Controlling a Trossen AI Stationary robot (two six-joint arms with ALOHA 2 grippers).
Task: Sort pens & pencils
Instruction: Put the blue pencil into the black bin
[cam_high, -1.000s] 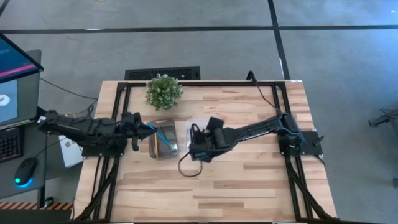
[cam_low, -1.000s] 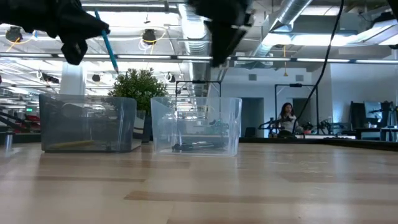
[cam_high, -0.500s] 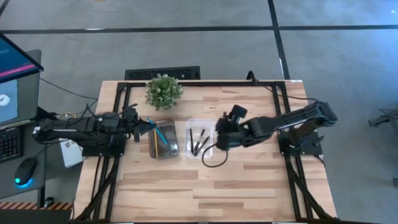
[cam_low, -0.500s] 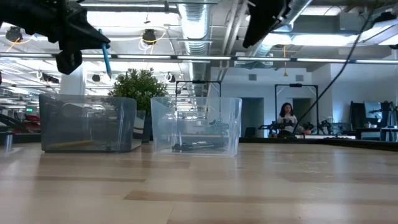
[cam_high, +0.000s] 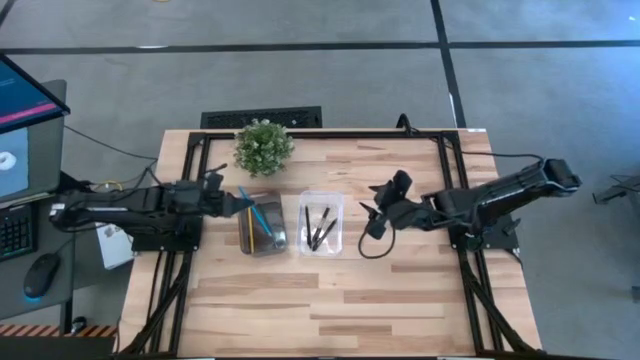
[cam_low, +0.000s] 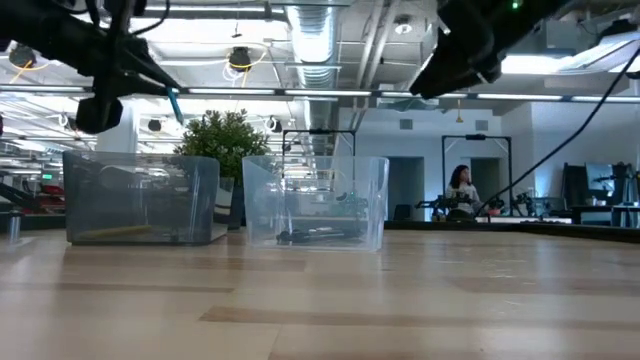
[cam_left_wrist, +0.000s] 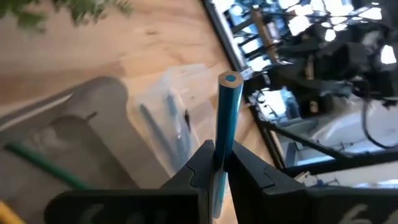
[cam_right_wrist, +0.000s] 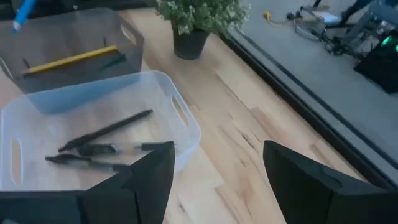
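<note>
Blue pencil (cam_high: 245, 203) clamped in left gripper (cam_high: 232, 203), slanting over grey bin (cam_high: 262, 228); right gripper (cam_high: 375, 214) agape.

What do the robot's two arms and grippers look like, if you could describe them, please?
Both arms are dark, slim and jointed. The left gripper has two black, wedge-shaped fingers. The right gripper has broad, flat black fingers, and a black cable loops beneath its arm.

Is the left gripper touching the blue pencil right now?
Touching. The left wrist view shows the left gripper with its jaws shut on the blue pencil, which sticks up from between them.
</note>
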